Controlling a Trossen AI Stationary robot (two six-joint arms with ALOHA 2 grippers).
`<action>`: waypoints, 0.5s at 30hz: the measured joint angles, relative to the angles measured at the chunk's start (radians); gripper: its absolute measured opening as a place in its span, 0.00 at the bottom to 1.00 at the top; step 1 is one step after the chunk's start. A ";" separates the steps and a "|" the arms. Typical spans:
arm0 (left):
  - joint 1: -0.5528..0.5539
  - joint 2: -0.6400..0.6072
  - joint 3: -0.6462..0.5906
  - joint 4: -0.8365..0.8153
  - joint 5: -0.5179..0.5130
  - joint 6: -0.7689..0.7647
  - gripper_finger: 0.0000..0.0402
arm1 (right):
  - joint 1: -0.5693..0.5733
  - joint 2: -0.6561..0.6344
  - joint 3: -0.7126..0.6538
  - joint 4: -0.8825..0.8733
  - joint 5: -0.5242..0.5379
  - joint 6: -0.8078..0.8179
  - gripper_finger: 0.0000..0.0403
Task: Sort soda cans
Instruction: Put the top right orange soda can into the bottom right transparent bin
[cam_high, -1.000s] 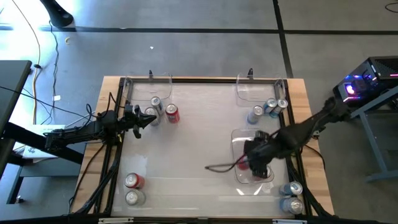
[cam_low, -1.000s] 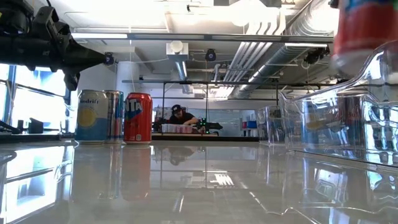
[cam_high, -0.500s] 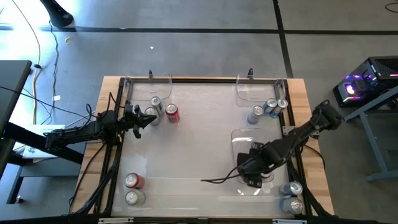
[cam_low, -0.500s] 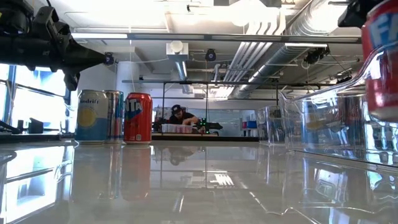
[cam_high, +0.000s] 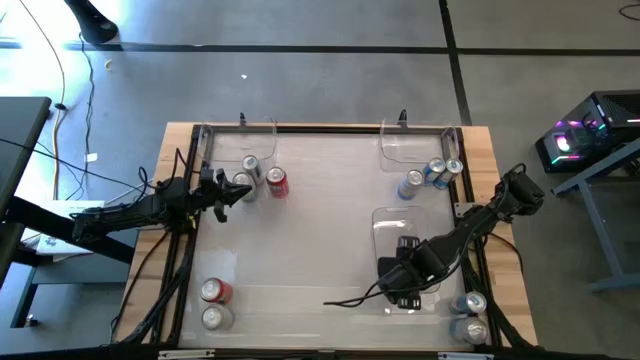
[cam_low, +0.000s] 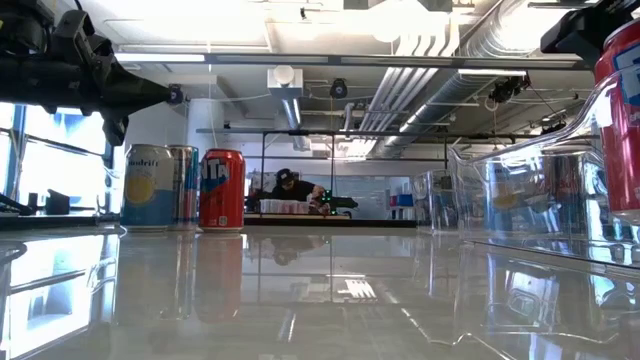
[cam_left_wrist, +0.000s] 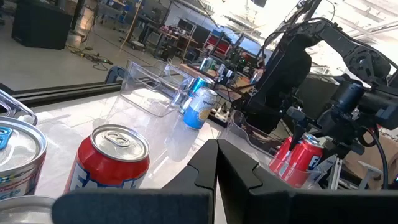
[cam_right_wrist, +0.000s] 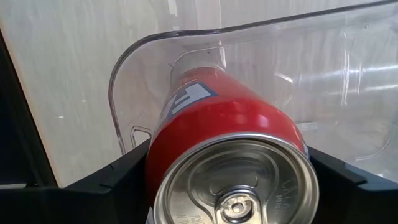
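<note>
High view: right gripper (cam_high: 405, 283) at 4 o'clock, over clear bin (cam_high: 392, 222). Left gripper (cam_high: 243, 190) at 10 o'clock, closed, empty.
Right wrist view: spread fingers (cam_right_wrist: 102, 180) clasping red can (cam_right_wrist: 227, 137) inside bin.

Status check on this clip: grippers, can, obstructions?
Right gripper holding red can inside clear bin. Left gripper shut, waiting by left cans. Nothing blocking.

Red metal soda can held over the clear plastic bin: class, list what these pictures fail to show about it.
- High view: the red metal soda can is hidden under the right gripper.
- Low view: the can is cut by the edge.
- Right wrist view: the can's base is hidden by its own body, so contact with the clear plastic bin is unclear.
</note>
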 joint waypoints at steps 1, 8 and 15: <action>0.000 0.000 0.000 0.000 0.000 0.000 0.00 | 0.000 0.000 0.000 0.004 0.002 -0.005 0.74; 0.000 0.000 0.000 0.000 0.000 0.000 0.00 | 0.000 0.000 -0.016 0.040 0.010 -0.026 0.75; 0.000 0.000 0.000 0.000 0.000 0.000 0.00 | 0.000 0.001 -0.031 0.041 0.009 -0.026 0.75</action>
